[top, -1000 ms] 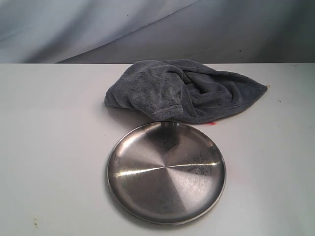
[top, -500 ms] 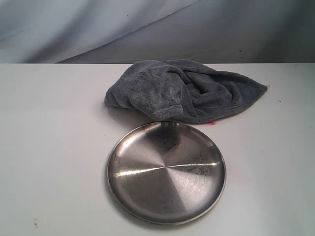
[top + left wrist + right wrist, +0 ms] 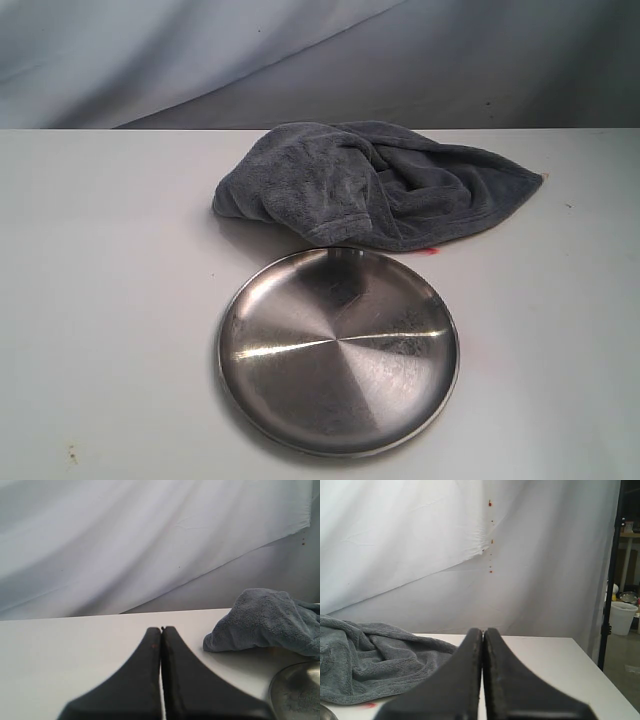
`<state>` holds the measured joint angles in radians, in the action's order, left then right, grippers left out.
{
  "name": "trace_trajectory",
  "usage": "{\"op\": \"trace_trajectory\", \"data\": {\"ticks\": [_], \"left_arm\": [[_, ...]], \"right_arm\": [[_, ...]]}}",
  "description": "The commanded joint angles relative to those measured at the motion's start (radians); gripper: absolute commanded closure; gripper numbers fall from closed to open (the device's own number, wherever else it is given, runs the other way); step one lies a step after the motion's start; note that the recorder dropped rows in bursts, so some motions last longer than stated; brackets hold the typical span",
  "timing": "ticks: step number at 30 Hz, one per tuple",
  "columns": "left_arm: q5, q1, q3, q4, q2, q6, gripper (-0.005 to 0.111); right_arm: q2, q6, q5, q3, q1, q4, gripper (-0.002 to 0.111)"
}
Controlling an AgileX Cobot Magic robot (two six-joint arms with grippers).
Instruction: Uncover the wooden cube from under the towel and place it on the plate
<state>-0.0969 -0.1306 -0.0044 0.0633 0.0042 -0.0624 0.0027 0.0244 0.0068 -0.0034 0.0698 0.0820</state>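
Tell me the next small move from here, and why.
Probably open the right gripper and ease it toward the towel. Its jaws are shut, as are the left gripper's, and neither arm shows in the exterior view. The towel lies bunched in a mound behind the bare plate; no wooden cube is visible, so the cloth must come off first.

Towel (image 3: 375, 185) is seen as dark grey-blue, plush, unpatterned. Plate (image 3: 338, 352) is shown silver-grey with a brushed radial sheen, crossed by one bright streak. Table (image 3: 110, 300) is rendered plain off-white, with a small red smear (image 3: 430, 251) noted by the towel hem. Backdrop (image 3: 420, 555) is pale grey-white, dotted with red specks (image 3: 492, 541). Left gripper (image 3: 161, 629) and right gripper (image 3: 482, 630) are seen in matte black.
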Motion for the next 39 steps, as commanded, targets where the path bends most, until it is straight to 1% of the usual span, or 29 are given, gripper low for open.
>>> {"op": "trace_trajectory", "data": {"ticks": [1,9,18,21,24,27,32,37,39], "left_arm": [[0.011,0.002,0.004,0.002,-0.004,0.001,0.107],[0.011,0.002,0.004,0.002,-0.004,0.001,0.107],[0.011,0.002,0.004,0.002,-0.004,0.001,0.107],[0.011,0.002,0.004,0.002,-0.004,0.001,0.107],[0.011,0.002,0.004,0.002,-0.004,0.001,0.107],[0.011,0.002,0.004,0.002,-0.004,0.001,0.107],[0.011,0.002,0.004,0.002,-0.004,0.001,0.107],[0.011,0.002,0.004,0.002,-0.004,0.001,0.107],[0.011,0.002,0.004,0.002,-0.004,0.001,0.107]], "right_arm": [[-0.003,-0.004,-0.007,0.003,0.002,0.006,0.108],[-0.003,-0.001,-0.007,0.003,0.002,0.006,0.108],[-0.003,0.009,-0.104,0.003,0.002,-0.003,0.108],[-0.003,0.056,-0.167,0.003,0.002,-0.058,0.108],[-0.003,0.066,-0.206,0.001,0.002,-0.07,0.108],[-0.003,0.052,-0.206,-0.074,0.002,-0.057,0.108],[-0.003,0.05,-0.252,-0.233,0.002,0.057,0.108],[-0.003,0.05,-0.322,-0.371,0.002,0.057,0.108],[-0.003,0.05,-0.325,-0.414,0.002,0.057,0.108]]}}
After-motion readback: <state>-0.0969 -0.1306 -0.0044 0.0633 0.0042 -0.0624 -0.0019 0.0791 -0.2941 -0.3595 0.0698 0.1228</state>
